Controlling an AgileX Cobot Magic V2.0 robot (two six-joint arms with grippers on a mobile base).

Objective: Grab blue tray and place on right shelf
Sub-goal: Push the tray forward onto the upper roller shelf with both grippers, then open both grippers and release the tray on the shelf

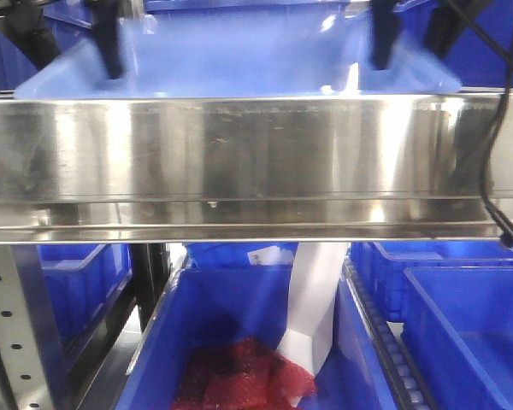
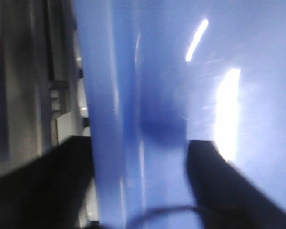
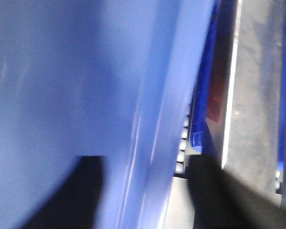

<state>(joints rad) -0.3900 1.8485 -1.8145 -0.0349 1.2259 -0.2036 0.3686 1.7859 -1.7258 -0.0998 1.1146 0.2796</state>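
The blue tray (image 1: pixel 239 60), light periwinkle and glossy, hangs level just above and behind the right shelf's wide stainless front rail (image 1: pixel 256 162). My left gripper (image 1: pixel 111 47) clamps the tray's left rim and my right gripper (image 1: pixel 385 38) clamps its right rim. In the left wrist view the tray (image 2: pixel 148 95) fills the middle and right of the frame, and its flared rim runs between the two black fingers of the left gripper (image 2: pixel 140 186). In the right wrist view the tray's rim (image 3: pixel 148 119) likewise passes between the fingers of the right gripper (image 3: pixel 143 191). The tray's underside is hidden by the rail.
Below the rail stand deep darker blue bins: a middle one (image 1: pixel 179 325) holding red mesh (image 1: pixel 239 376) and a white paper strip (image 1: pixel 316 299), one to the right (image 1: pixel 462 333), one to the left (image 1: pixel 77 282). A perforated grey upright (image 1: pixel 8 333) stands lower left. A black cable (image 1: pixel 496 128) hangs at the right.
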